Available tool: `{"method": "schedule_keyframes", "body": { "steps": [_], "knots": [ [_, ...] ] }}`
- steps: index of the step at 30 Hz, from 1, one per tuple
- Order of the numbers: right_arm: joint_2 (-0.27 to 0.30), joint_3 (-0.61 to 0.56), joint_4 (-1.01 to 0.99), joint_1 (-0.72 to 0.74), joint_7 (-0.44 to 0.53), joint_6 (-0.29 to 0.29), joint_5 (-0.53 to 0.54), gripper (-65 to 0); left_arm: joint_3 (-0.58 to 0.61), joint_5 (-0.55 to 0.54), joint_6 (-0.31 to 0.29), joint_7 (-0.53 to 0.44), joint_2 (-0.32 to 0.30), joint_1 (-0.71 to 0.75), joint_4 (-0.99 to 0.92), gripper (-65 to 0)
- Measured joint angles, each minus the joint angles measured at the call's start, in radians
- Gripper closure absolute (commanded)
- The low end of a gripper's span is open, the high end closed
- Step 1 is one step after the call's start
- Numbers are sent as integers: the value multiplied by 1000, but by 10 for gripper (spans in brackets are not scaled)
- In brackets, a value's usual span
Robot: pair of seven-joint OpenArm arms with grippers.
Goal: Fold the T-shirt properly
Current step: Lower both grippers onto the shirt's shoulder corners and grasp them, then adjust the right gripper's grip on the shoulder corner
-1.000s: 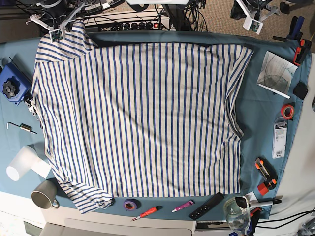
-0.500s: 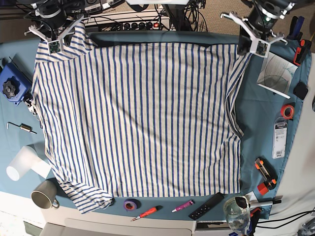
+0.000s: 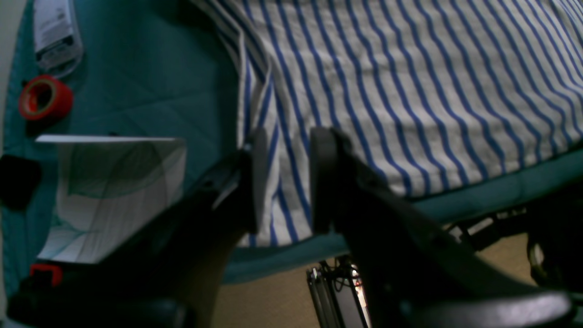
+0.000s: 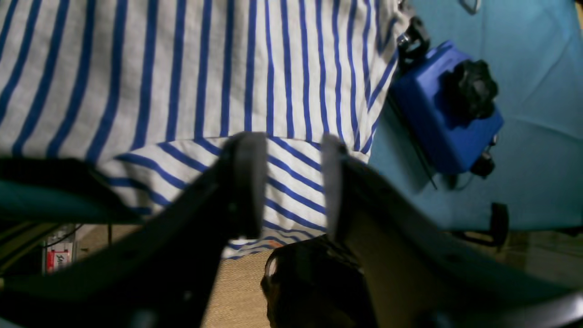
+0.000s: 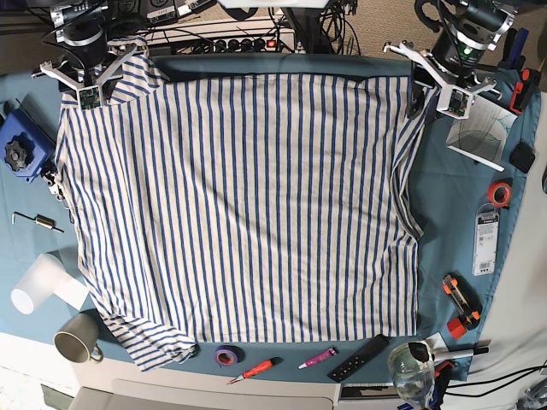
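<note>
The T-shirt (image 5: 239,205), white with thin blue stripes, lies spread flat over the teal table cloth (image 5: 453,213). My left gripper (image 5: 449,92) hovers over its far right corner. In the left wrist view that gripper (image 3: 289,182) is open, and the striped corner (image 3: 282,200) shows in the gap between the dark fingers (image 3: 259,182). My right gripper (image 5: 85,85) is at the far left sleeve. It is open too in the right wrist view (image 4: 291,182), above the sleeve (image 4: 291,191), which lies across the table's far edge.
A blue box (image 5: 21,145) sits left of the shirt. A white booklet (image 5: 479,128), a red tape roll (image 5: 499,193) and small tools line the right side. A mug (image 5: 77,342), purple tape (image 5: 226,355), a screwdriver (image 5: 256,369) and a remote (image 5: 359,357) lie along the near edge.
My left gripper has come level from behind the table to above the shirt's far right corner and its jaws have parted. The right gripper shifted slightly left over the sleeve and opened wider.
</note>
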Motion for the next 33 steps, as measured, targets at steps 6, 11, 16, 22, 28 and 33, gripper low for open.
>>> {"method": "schedule_keyframes", "body": {
  "steps": [6, 11, 16, 22, 28, 33],
  "knots": [
    [0, 0, 0, 1, 8, -46, -55, -295, 0, 0, -4, 0, 0, -6, 0, -173],
    [-6, 31, 0, 68, -56, -99, -56, -295, 0, 0, -3, 0, 0, -8, 0, -173],
    [-5, 151, -166, 171, -64, -27, 34, -295, 0, 2, -4, 1, 0, -8, 0, -173],
    [-7, 226, -300, 249, -85, 77, 102, -295, 0, 2, 0, 0, 0, -8, 0, -173],
    [-8, 240, -299, 245, -163, 38, 124, -294, 0, 0, -7, 1, 0, -8, 0, -173],
    [-8, 246, -300, 243, -254, 137, 454, -294, 0, 0, -7, 0, 0, -8, 0, -173]
  ]
}}
